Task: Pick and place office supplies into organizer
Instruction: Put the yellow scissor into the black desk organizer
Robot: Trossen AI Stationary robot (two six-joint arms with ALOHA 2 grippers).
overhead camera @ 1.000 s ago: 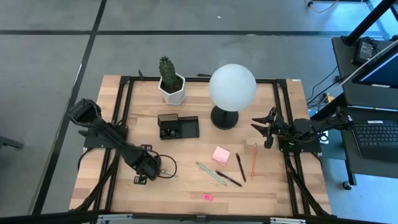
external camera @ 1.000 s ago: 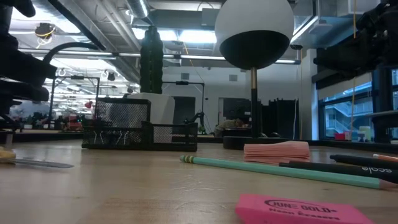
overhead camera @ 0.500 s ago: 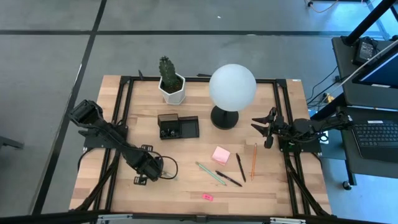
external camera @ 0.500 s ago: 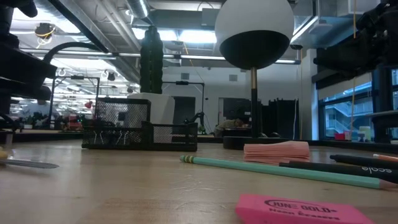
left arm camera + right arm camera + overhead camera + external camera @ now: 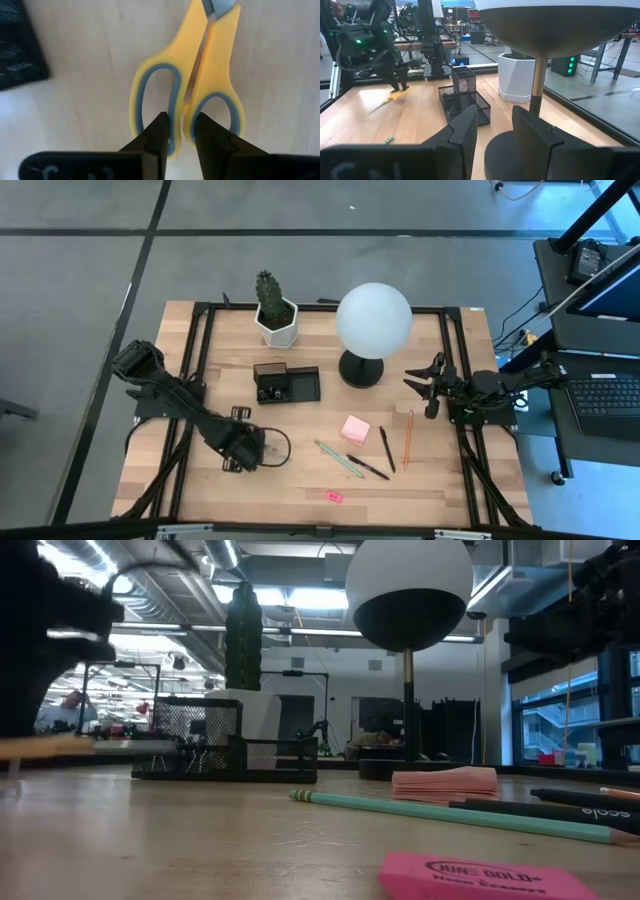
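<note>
My left gripper (image 5: 249,450) is near the table's left front, shut on the yellow-handled scissors (image 5: 186,75), which are off the table in the low view (image 5: 50,745) and in the right wrist view (image 5: 399,91). The black mesh organizer (image 5: 286,384) stands beyond it on the table. A pink sticky-note pad (image 5: 354,428), a green pencil (image 5: 339,459), two black pens (image 5: 386,448), an orange pencil (image 5: 408,438) and a small pink piece (image 5: 334,497) lie flat on the table. My right gripper (image 5: 428,387) waits open at the right edge, touching nothing. My left gripper pinches the scissors between its two fingers (image 5: 161,131) where the inner sides of the two handle loops meet (image 5: 183,112). The fingers point down across the scissors, and the blades point away from them. The scissors are lifted clear of the table.
A white globe lamp (image 5: 373,320) on a black base stands right of the organizer. A cactus in a white hexagonal pot (image 5: 274,308) stands at the far edge. Bare wood lies between my left gripper and the organizer.
My left gripper has gone up and a little toward the organizer, having closed on the scissors. The scissors, which lay on the table a second ago, are now lifted clear of it.
</note>
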